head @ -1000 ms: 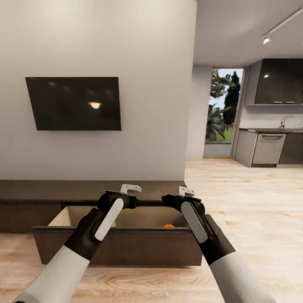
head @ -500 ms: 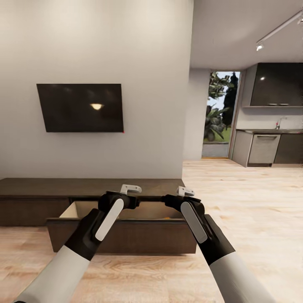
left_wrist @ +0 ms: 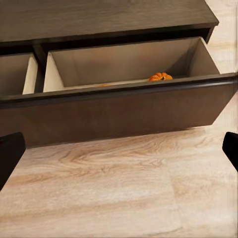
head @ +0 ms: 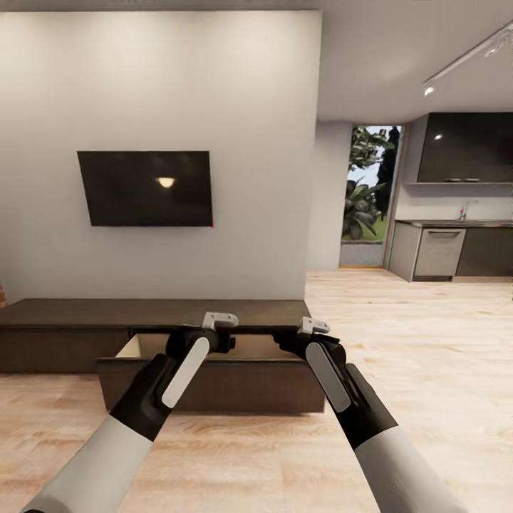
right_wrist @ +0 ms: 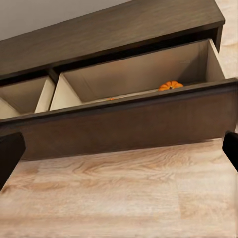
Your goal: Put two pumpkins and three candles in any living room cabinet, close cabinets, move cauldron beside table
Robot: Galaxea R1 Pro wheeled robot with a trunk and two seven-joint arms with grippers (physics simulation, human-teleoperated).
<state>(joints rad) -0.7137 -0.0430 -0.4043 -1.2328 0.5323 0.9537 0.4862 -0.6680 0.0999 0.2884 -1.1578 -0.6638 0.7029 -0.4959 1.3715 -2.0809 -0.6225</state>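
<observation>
The long dark-brown cabinet (head: 64, 313) runs along the wall, and one drawer (head: 206, 385) stands pulled out in front of me. Inside that drawer (left_wrist: 129, 64) an orange pumpkin (left_wrist: 160, 77) rests near the front panel, which hides its lower part. The same pumpkin (right_wrist: 170, 85) sits in the drawer's pale interior in the right wrist view. A thin orange sliver (left_wrist: 104, 85) peeks over the panel further along. My left gripper (head: 214, 335) and right gripper (head: 303, 338) hover side by side above the floor before the drawer, both open and empty. The candles, cauldron and table are out of view.
A neighbouring drawer (right_wrist: 25, 96) also shows its pale inside. A dark TV (head: 146, 187) hangs on the wall above the cabinet. Wood floor (head: 427, 342) stretches right towards a kitchen (head: 456, 249) and a glazed doorway (head: 367, 192).
The whole view has drawn back and shifted, so the cabinet looks smaller and farther. The pumpkin has dropped behind the drawer front in the head view. Both arms hold the same pose.
</observation>
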